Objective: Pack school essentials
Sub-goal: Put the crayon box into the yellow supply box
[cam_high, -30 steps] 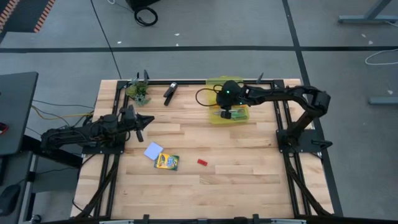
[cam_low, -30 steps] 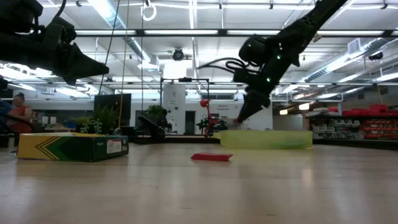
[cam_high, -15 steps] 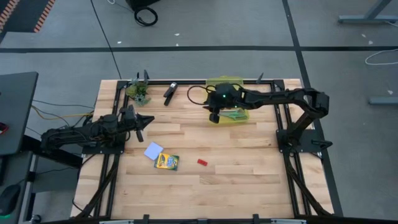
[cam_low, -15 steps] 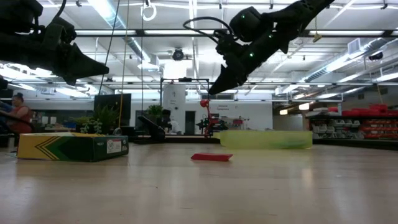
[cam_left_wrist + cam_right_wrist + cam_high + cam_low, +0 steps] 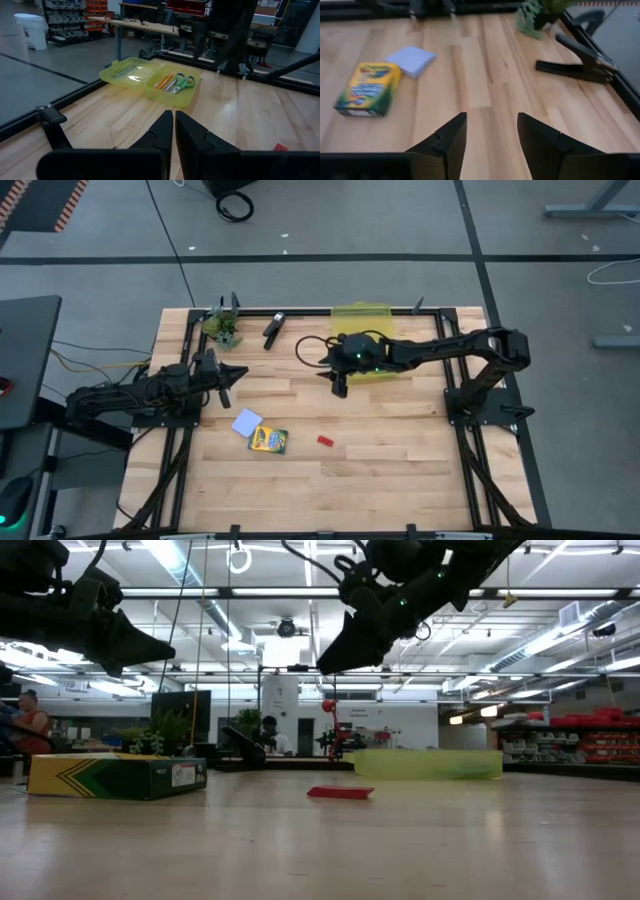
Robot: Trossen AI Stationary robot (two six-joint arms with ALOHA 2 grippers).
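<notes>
My right jaws (image 5: 339, 385) part open, empty, up in the air over bare counter (image 5: 380, 470) just beside the yellow-green tray (image 5: 380, 370), wrist pointing toward the counter's left half. My left jaws (image 5: 232, 373) closed together, nothing between them, held above the left side of the counter, arm waiting. Tray sits at the far edge, its lid (image 5: 362, 312) flipped open behind it; green-handled scissors (image 5: 182, 81) and orange-red pencils (image 5: 164, 81) lie inside, side by side. Crayon box (image 5: 365, 89) flat on the counter, front-left area, light-blue square pad (image 5: 411, 58) just beside it on the far side, apart or touching I cannot tell. Tiny red piece (image 5: 325, 441) alone on the counter, to the right of the crayon box, well apart from the tray. Black clip-like tool (image 5: 577, 65) lies near the far edge, small green plant-like clump (image 5: 536, 13) next to it at the far-left corner. Person (image 5: 30, 725) in the room behind, far off.
</notes>
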